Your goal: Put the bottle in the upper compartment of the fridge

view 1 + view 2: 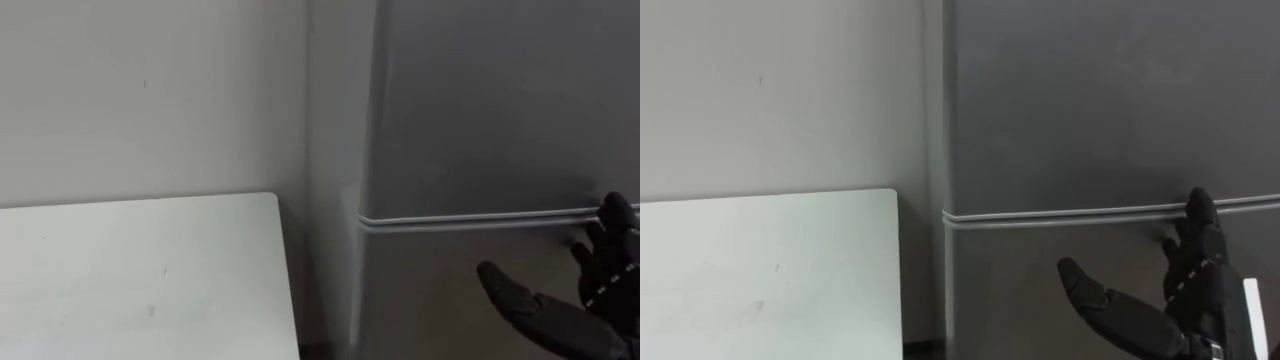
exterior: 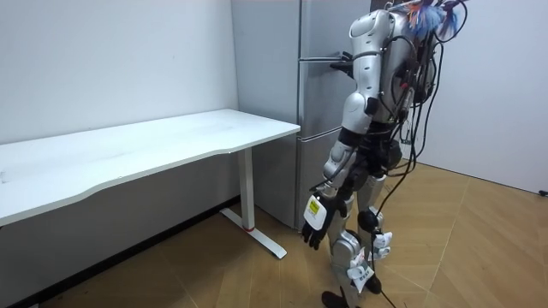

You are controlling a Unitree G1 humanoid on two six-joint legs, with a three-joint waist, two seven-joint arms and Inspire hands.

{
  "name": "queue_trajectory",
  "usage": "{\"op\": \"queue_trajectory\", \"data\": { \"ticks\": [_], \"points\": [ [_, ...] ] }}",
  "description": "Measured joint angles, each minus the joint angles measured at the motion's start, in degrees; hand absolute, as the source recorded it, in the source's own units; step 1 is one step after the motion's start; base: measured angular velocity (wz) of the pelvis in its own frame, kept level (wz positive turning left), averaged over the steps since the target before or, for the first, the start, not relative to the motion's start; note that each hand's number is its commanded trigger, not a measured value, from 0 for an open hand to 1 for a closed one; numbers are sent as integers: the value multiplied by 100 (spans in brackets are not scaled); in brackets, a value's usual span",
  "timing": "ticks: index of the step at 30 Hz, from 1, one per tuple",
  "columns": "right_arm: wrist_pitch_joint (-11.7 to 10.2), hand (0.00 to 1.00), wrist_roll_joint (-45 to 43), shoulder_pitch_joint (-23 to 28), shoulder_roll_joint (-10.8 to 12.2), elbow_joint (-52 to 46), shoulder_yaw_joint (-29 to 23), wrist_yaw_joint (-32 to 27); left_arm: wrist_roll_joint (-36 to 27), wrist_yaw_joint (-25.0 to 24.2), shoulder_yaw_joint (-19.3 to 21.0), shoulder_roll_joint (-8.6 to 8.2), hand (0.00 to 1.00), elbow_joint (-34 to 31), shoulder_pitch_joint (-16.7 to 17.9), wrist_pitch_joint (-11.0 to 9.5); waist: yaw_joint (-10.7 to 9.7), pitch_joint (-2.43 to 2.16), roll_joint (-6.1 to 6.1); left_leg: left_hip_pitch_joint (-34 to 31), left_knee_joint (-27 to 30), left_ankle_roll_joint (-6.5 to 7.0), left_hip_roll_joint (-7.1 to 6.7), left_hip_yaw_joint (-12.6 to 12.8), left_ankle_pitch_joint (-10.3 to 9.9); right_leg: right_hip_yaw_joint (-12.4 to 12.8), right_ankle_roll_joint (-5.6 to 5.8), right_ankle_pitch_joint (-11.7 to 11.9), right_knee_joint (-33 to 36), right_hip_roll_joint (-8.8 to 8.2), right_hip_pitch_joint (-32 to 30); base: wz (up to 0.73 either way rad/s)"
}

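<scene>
Robot stands facing fridge (image 1: 480, 120), white table (image 1: 140, 270) at its left. Right hand (image 1: 590, 315) spread wide, fingertips at door seam (image 1: 460, 217). Left hand (image 2: 315, 218) hangs at side, fingers relaxed.

The right hand (image 1: 590, 310) is running off the eye views' lower right corner, and their edges are cropping the fridge (image 1: 480, 120) and the table (image 1: 140, 280).

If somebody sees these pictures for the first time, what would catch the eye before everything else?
First is the robot's black right hand, fingers open, raised before the grey fridge, close to the seam between its upper and lower doors. Next is the white table to the left of the fridge, against the wall. In the room view the left hand hangs open at the robot's side.
</scene>
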Motion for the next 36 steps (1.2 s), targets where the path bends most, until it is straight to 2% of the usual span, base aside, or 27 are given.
{"op": "queue_trajectory", "data": {
  "ticks": [7, 13, 16, 17, 19, 21, 22, 23, 24, 26, 27, 32, 36],
  "points": [
    [137, 0, -210, 11, -60, 0, -186, -40, -188, 17, 711, -17, 0, 128, 36, -92, 87, 1, -4, 17, -18, 0, -11, -50, 1, 4, -1, 1, -1, 0, -4, 0],
    [162, 0, -215, 42, -202, -17, -204, -316, -454, 50, 1066, -18, 0, 269, 171, -172, 88, 8, -57, 8, -13, 0, -15, -68, 1, -35, 0, 2, 2, -6, 18, 3],
    [239, 0, -211, 44, -230, -27, -633, -420, -455, 108, 1308, -35, 0, 342, 198, -223, 42, -13, -88, -40, 2, 7, -51, -153, 5, -108, 23, -16, 24, -44, 15, 16],
    [238, 0, -211, 24, -281, -51, -769, -443, -457, 114, 1319, -34, 0, 371, 200, -240, 44, -21, -107, -46, -2, 10, -63, -165, 6, -116, 33, -24, 27, -53, 14, 19],
    [224, 0, -210, -131, -619, -210, -1287, -608, -497, 119, 1386, -37, 0, 383, 231, -245, 53, -56, -150, -44, -9, 28, -99, -191, 16, -141, 77, -59, 33, -89, 48, 21],
    [134, 0, -216, -255, -766, -371, -1585, -755, -560, 151, 1519, -20, 0, 375, 235, -246, 56, -52, -197, -16, -22, 29, -103, -191, 16, -171, 92, -70, -6, -97, 104, 14],
    [41, 0, -216, -299, -825, -433, -1706, -878, -559, 212, 1589, -1, 0, 365, 236, -245, 82, -33, -236, 21, -22, 29, -100, -198, 16, -186, 90, -75, -20, -93, 142, 10],
    [1, 0, -216, -309, -866, -434, -1749, -933, -557, 258, 1590, 9, 0, 358, 239, -244, 84, -29, -231, 30, -20, 28, -98, -208, 16, -213, 90, -75, -40, -93, 168, 16],
    [-34, 0, -216, -311, -919, -434, -1827, -1036, -557, 337, 1587, 25, 0, 332, 237, -245, 58, -44, -258, 40, -19, 28, -93, -213, 16, -248, 89, -75, -104, -93, 227, 18],
    [-35, 0, -215, -323, -928, -423, -1958, -1137, -557, 394, 1572, 26, 0, 307, 236, -245, 55, -34, -316, 53, -33, 27, -89, -212, 15, -250, 89, -75, -109, -91, 236, 10],
    [-50, 0, -216, -323, -928, -415, -2009, -1204, -557, 401, 1541, 25, 0, 307, 236, -243, 49, -14, -329, 79, -38, 27, -88, -208, 14, -264, 90, -74, -122, -90, 267, 0],
    [-164, 0, -206, -321, -928, -227, -2118, -1350, -557, 568, 1540, 26, 0, 216, 229, -244, -96, 19, -263, 103, -75, 39, -93, -201, -10, -277, 100, -80, -122, -97, 281, -1],
    [-165, 0, -188, -308, -929, -206, -2395, -1435, -557, 636, 1552, 26, 0, 202, 230, -244, -196, 3, -213, 120, -98, 39, -92, -178, -9, -261, 109, -86, -113, -95, 269, -2]
  ]
}}
